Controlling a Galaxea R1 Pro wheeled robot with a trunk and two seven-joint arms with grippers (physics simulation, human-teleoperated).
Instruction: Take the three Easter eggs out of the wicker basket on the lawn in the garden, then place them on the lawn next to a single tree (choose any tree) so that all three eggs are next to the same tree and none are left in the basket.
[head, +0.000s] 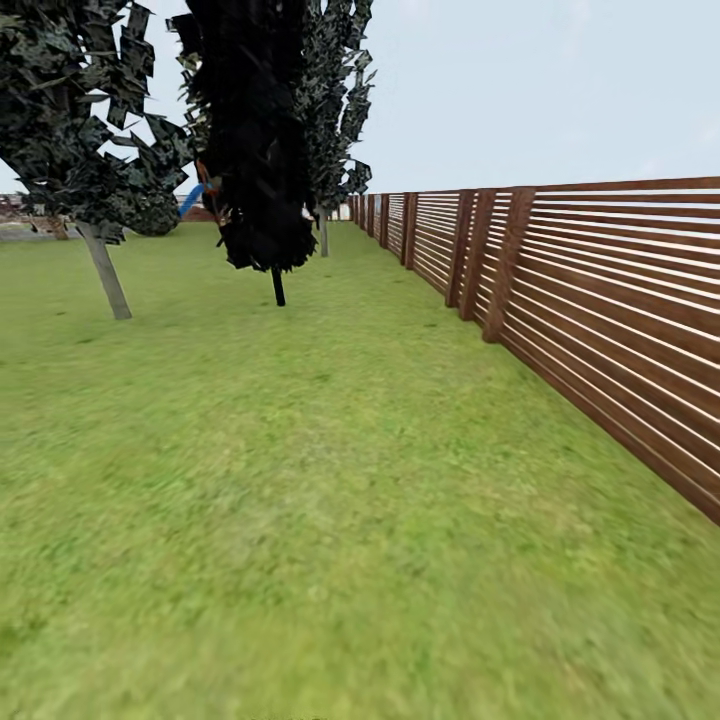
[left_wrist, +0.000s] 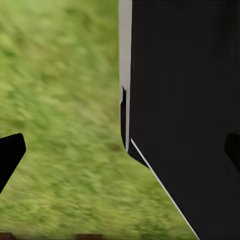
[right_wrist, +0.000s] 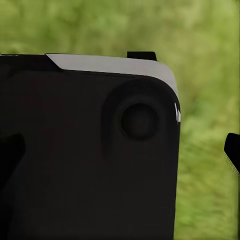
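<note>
Wide green grass lawn spans the lower frame; brown slatted wooden fence runs along the right; thin-trunked leafy trees stand upper left. Basket and eggs out of sight — still searching, I judge. Best to drive slowly, scanning. Finger states — both open. No writing legible.

The lawn stretches ahead; a slatted fence runs along it from 3 toward 12 o'clock, thin-trunked trees at 11.
</note>
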